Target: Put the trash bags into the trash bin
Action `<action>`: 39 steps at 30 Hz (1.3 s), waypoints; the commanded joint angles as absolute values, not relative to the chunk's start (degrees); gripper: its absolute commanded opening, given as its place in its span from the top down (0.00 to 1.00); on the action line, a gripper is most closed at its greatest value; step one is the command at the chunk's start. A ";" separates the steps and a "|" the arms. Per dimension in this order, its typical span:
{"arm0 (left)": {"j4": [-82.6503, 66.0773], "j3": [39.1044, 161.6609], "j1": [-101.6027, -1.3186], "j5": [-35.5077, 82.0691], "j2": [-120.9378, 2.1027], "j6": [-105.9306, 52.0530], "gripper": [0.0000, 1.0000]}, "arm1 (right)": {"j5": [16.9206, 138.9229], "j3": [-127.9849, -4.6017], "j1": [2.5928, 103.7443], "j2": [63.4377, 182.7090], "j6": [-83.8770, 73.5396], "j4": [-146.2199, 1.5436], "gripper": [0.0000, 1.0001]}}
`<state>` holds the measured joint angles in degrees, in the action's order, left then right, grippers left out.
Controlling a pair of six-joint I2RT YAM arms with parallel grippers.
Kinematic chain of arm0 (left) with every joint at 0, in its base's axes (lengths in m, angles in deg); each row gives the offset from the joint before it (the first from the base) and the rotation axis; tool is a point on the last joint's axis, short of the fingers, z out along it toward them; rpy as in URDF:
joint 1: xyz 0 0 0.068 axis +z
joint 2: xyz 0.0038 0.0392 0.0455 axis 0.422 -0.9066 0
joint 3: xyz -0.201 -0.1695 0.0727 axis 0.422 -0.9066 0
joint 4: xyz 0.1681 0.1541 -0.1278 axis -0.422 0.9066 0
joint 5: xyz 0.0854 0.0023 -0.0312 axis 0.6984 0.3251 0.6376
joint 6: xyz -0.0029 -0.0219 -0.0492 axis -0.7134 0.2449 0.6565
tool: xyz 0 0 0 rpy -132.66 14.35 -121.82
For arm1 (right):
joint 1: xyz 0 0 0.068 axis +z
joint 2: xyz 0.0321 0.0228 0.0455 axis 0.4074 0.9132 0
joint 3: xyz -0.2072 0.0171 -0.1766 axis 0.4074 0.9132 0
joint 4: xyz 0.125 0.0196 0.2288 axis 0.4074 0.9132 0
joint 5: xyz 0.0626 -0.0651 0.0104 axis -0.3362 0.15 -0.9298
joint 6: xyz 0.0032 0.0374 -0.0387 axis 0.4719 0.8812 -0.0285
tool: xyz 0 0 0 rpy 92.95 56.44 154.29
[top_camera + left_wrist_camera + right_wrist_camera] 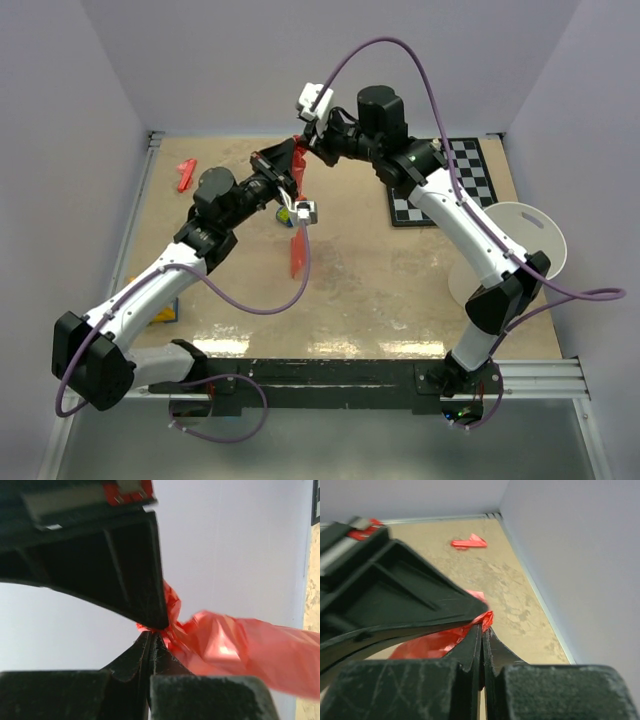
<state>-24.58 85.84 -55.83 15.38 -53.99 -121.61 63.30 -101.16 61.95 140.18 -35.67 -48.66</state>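
The trash bag (297,250) is a thin red-pink film strip hanging above the tabletop at the back middle. Its top end is pinched between both grippers, which meet tip to tip. My left gripper (292,160) comes in from the left and is shut on the bag's bunched top (235,647). My right gripper (308,145) comes in from the right and is shut on the same bunched end (437,642). In each wrist view the jaws stand pressed together, with red film squeezed at their tips. The white trash bin (515,240) sits at the table's right edge, behind the right arm.
A small solid red piece (186,175) (468,542) lies at the back left near the wall. A black-and-white checkerboard (450,185) lies at the back right. A yellow and blue flat item (165,312) shows under the left arm. A small coloured object (283,213) rests beside the hanging bag.
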 commanded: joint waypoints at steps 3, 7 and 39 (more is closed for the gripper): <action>-22.73 84.63 -55.02 17.91 -53.80 -120.52 1.00 | 52.61 -107.64 63.59 139.90 -33.69 -48.50 1.00; -22.53 84.90 -54.84 20.11 -53.53 -119.73 1.00 | 48.13 -107.91 63.50 139.81 -33.16 -47.89 1.00; -20.72 89.57 -52.65 12.92 -43.01 -84.15 0.52 | 46.20 -86.32 57.18 127.27 -29.48 -60.59 0.99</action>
<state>-27.72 87.78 -52.82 17.11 -51.93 -98.11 52.02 -92.96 59.70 134.09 -32.52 -49.62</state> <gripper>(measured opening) 0.466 0.006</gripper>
